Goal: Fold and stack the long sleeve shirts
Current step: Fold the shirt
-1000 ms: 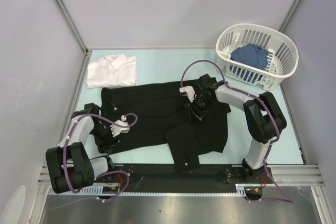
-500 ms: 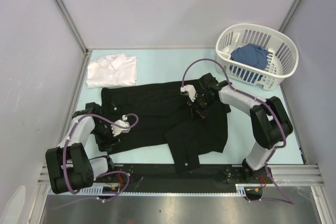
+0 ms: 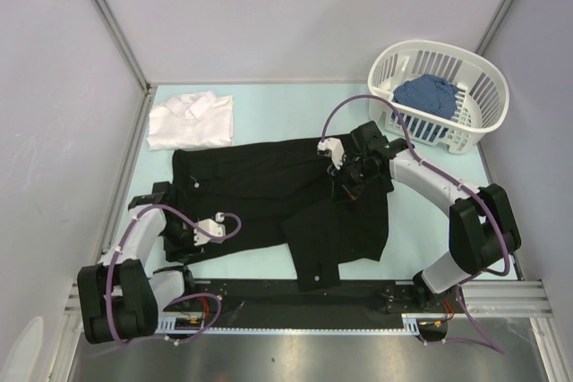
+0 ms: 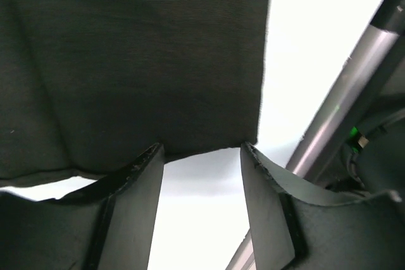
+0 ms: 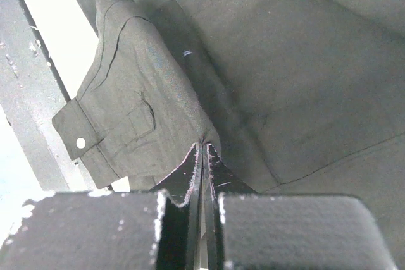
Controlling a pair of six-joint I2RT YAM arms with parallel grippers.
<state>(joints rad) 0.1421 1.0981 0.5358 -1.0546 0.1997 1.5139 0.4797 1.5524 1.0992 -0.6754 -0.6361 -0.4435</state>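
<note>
The pale tabletop (image 3: 269, 105) carries everything, and the black shirt (image 3: 269, 194) takes up its middle. It is spread flat and wide, with one panel or sleeve already turned in over its near right part. I judge this to be the shirt being folded.

Off the black shirt's far right corner and apart from it stands a white basket (image 3: 483, 96) with a blue cloth (image 3: 428, 96) inside, probably the supply bin. Just beyond the black shirt's far left corner lies the white shirt (image 3: 191, 121). It is folded into a compact rectangle, so it looks finished and parked where the stack will build.

The right arm (image 3: 421, 176) reaches over the black shirt's far right part. The right jaws are pressed together on a raised ridge of the black cloth, which climbs to their tips in the wrist view. Beside them lies a buttoned cuff (image 5: 95, 137) with its white button (image 5: 80, 142). That grip suits lifting this side to carry it across.

The left arm (image 3: 134, 230) lies low at the black shirt's near left edge. The left jaws are spread, with the fingers (image 4: 133, 207) set to either side of the hem's corner and bare tabletop between them. They are placed to take that edge but hold nothing yet. The risk is pinching a single layer and dragging the flat cloth askew.
</note>
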